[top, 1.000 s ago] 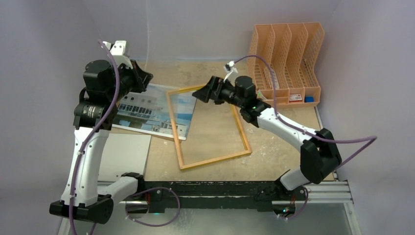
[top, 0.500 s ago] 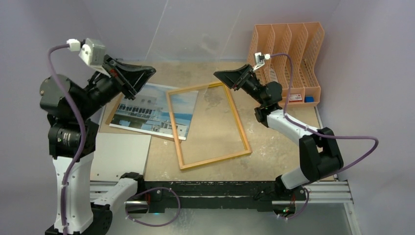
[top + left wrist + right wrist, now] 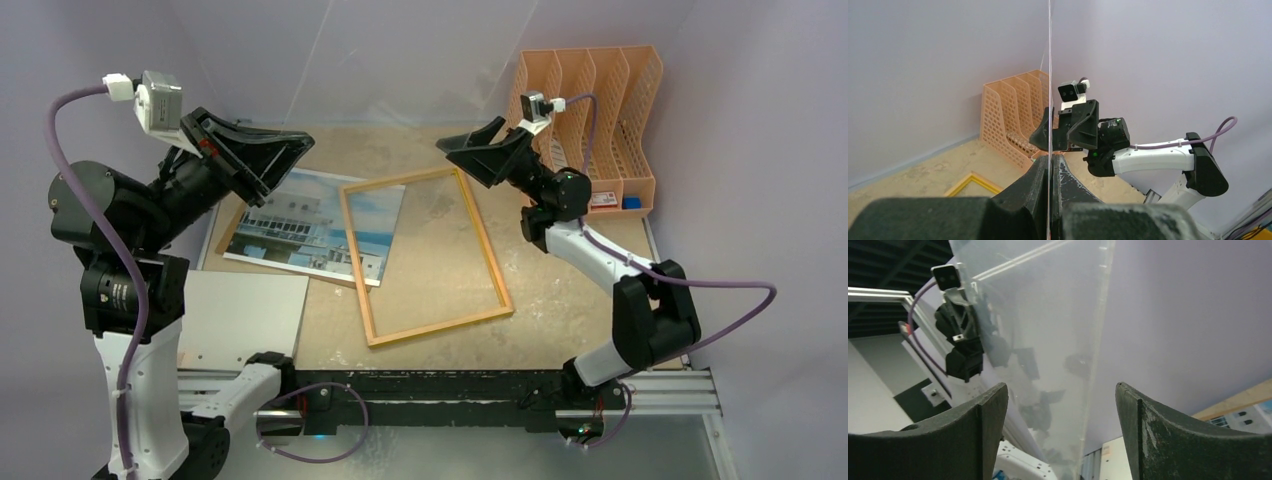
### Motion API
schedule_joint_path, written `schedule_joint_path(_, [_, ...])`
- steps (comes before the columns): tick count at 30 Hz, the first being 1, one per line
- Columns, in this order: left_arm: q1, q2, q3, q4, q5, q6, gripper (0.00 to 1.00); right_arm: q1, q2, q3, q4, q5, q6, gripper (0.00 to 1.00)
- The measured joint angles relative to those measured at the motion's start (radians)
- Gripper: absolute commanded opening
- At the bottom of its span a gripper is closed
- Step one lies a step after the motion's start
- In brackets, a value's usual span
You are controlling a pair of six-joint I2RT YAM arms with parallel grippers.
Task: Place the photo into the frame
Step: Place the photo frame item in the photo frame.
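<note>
The photo (image 3: 300, 225) lies face up on the table's left, its right end under the left bar of the yellow frame (image 3: 490, 270), which lies flat in the middle. My left gripper (image 3: 300, 143) is raised above the photo's far edge and shut on the edge of a clear pane (image 3: 400, 80), seen edge-on between its fingers in the left wrist view (image 3: 1049, 75). My right gripper (image 3: 468, 137) is raised over the frame's far corner, open. The pane (image 3: 1048, 315) hangs between its spread fingers (image 3: 993, 415) without touching them.
A brown backing board (image 3: 228, 235) lies under the photo. A grey-white panel (image 3: 240, 315) lies at the near left. A peach file rack (image 3: 590, 110) stands at the back right, close behind my right gripper. The walls are close on all sides.
Both grippers have risen further above the table. The clear pane has come up with the left gripper and now stands steeply between the two grippers.
</note>
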State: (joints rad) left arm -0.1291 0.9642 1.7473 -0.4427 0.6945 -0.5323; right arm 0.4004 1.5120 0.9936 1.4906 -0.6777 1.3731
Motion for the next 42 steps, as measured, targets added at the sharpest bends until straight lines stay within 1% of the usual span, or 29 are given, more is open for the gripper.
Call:
schedule_joint_path(2, [0.0,0.011,0.006,-0.014,-0.01,-0.003,0.0,0.0,-0.002,0.005,0.011,-0.008,0.028,0.68])
schedule_joint_path(4, [0.0,0.018,0.008,-0.031,-0.024,-0.004,0.0,0.0,-0.005,0.005,0.014,-0.014,0.042,0.58])
schedule_joint_path(7, [0.0,0.02,0.002,-0.045,-0.057,-0.006,0.0,0.0,-0.023,-0.006,0.012,-0.011,0.049,0.48])
schedule_joint_path(10, [0.0,0.019,-0.024,-0.048,-0.091,-0.007,0.0,0.0,-0.062,-0.054,0.015,0.026,0.054,0.36])
schedule_joint_path(12, [0.0,0.017,-0.037,-0.051,-0.106,-0.007,0.0,0.0,-0.076,-0.072,0.018,0.043,0.055,0.31])
schedule_joint_path(14, [0.0,0.014,-0.049,-0.052,-0.121,-0.007,0.0,0.0,-0.086,-0.092,0.021,0.063,0.056,0.2])
schedule_joint_path(15, [0.0,0.012,-0.055,-0.052,-0.125,-0.007,0.02,0.0,-0.087,-0.099,0.022,0.069,0.056,0.11])
schedule_joint_path(16, [0.0,0.011,-0.063,-0.051,-0.129,-0.007,0.09,0.0,-0.087,-0.104,0.023,0.077,0.058,0.0])
schedule_joint_path(17, [0.0,0.008,-0.074,-0.051,-0.135,-0.007,0.17,0.0,-0.087,-0.109,0.02,0.085,0.062,0.0])
schedule_joint_path(19, [0.0,0.003,-0.091,-0.051,-0.146,-0.008,0.36,0.0,-0.087,-0.115,0.018,0.09,0.066,0.0])
schedule_joint_path(20, [0.0,0.0,-0.101,-0.053,-0.159,-0.006,0.54,0.0,-0.087,-0.118,0.019,0.092,0.067,0.0])
schedule_joint_path(21, [0.0,-0.002,-0.109,-0.055,-0.176,-0.005,0.69,0.0,-0.087,-0.121,0.019,0.092,0.068,0.0])
schedule_joint_path(22, [0.0,-0.002,-0.113,-0.063,-0.195,-0.001,0.8,0.0,-0.087,-0.124,0.019,0.092,0.068,0.0])
schedule_joint_path(23, [0.0,-0.001,-0.115,-0.074,-0.219,0.0,0.89,0.0,-0.089,-0.129,0.019,0.092,0.067,0.0])
schedule_joint_path(24, [0.0,0.002,-0.116,-0.086,-0.243,-0.001,0.92,0.0,-0.093,-0.136,0.018,0.09,0.063,0.0])
schedule_joint_path(26, [0.0,0.013,-0.116,-0.131,-0.322,-0.001,0.92,0.0,-0.104,-0.145,-0.005,0.082,0.043,0.0])
schedule_joint_path(30, [0.0,0.044,-0.116,-0.225,-0.496,0.014,0.93,0.0,-0.156,-0.145,-0.178,0.035,-0.048,0.0])
schedule_joint_path(32, [0.0,0.071,-0.117,-0.262,-0.57,0.025,0.93,0.0,-0.188,-0.136,-0.328,0.001,-0.131,0.0])
schedule_joint_path(35, [0.0,0.111,-0.147,-0.286,-0.66,0.027,0.92,0.0,-0.215,-0.075,-0.614,-0.024,-0.28,0.0])
schedule_joint_path(37, [0.0,0.129,-0.207,-0.294,-0.723,0.019,0.91,0.0,-0.228,-0.026,-0.821,-0.031,-0.381,0.0])
schedule_joint_path(40, [0.001,0.129,-0.323,-0.288,-0.773,0.0,0.88,0.0,-0.238,0.015,-1.043,-0.045,-0.505,0.0])
schedule_joint_path(42, [0.001,0.126,-0.413,-0.277,-0.787,-0.023,0.87,0.0,-0.238,0.027,-1.157,-0.051,-0.566,0.0])
